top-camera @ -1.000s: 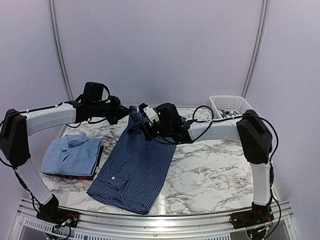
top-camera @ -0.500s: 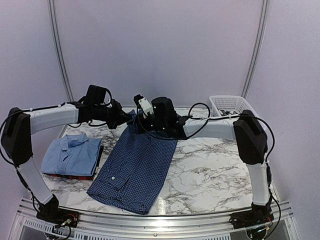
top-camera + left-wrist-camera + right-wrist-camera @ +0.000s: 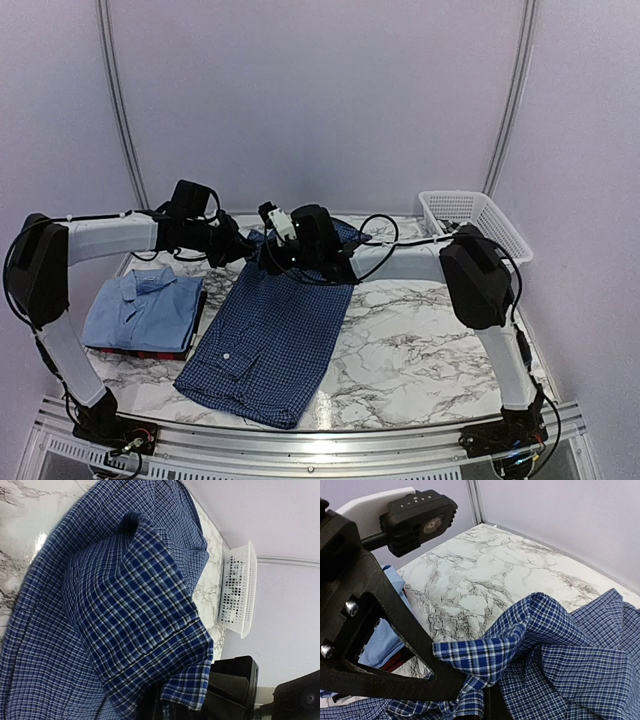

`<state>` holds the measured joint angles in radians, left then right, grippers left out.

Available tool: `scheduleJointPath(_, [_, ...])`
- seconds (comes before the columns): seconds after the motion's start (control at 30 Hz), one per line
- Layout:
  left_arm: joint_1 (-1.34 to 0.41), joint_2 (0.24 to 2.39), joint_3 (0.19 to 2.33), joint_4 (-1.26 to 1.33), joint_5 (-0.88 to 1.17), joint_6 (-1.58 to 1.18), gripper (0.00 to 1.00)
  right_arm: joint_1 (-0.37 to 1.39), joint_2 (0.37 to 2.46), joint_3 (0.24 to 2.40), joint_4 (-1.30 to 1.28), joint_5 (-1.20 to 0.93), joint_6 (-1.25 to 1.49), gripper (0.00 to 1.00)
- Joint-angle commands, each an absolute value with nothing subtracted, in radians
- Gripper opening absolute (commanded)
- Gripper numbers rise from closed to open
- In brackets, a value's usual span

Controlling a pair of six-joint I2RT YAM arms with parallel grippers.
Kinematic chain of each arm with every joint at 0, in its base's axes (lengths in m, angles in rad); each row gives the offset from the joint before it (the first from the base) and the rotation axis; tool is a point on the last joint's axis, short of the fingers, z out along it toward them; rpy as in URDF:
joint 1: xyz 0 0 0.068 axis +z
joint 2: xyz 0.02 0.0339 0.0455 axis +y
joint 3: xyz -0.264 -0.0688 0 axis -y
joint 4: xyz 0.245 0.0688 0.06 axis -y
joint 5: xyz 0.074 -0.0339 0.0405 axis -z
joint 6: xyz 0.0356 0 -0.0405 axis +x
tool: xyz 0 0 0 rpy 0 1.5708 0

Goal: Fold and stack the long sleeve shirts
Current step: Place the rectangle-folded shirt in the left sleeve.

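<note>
The navy checked shirt (image 3: 265,345) lies mostly flat on the marble table (image 3: 430,340). Its lower end points toward the near edge, and its far end is lifted off the surface between the two arms. The right gripper (image 3: 472,692) is clenched on a hem of that raised cloth, with the fabric bunched against its black finger. The left gripper (image 3: 243,250) meets the same raised end just beside the right one. In the left wrist view you see the cloth fold over and run into its fingers, so it too is clamped on the shirt. Left of the navy shirt, the light blue shirt (image 3: 140,310) sits folded on the dark red shirt (image 3: 150,352), of which only an edge shows. The white lattice basket (image 3: 470,212) stands at the far right corner, well apart from the shirts.
</note>
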<state>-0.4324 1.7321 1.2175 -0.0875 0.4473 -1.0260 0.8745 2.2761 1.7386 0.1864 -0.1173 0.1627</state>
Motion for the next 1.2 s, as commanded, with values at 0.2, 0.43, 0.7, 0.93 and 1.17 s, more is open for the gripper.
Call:
scheduleJointPath(0.2, [-0.408, 1.759, 1.131, -0.104, 0.378, -0.893, 0.21, 0.886, 2.385, 1.829, 0.27, -0.253, 0.313, 0.05])
scheduleJointPath(0.43, [-0.402, 1.732, 1.076, -0.042, 0.361, -0.848, 0.3, 0.87, 2.43, 1.827, 0.345, -0.343, 0.421, 0.06])
scheduleJointPath(0.7, [-0.405, 1.725, 1.023, 0.076, 0.431, -0.837, 0.39, 0.853, 2.468, 1.826, 0.44, -0.44, 0.543, 0.07])
scheduleJointPath(0.93, [-0.405, 1.716, 0.997, 0.141, 0.462, -0.856, 0.46, 0.834, 2.483, 1.818, 0.518, -0.533, 0.634, 0.13])
scheduleJointPath(1.17, [-0.405, 1.737, 1.012, 0.149, 0.489, -0.86, 0.48, 0.827, 2.466, 1.784, 0.556, -0.603, 0.641, 0.23])
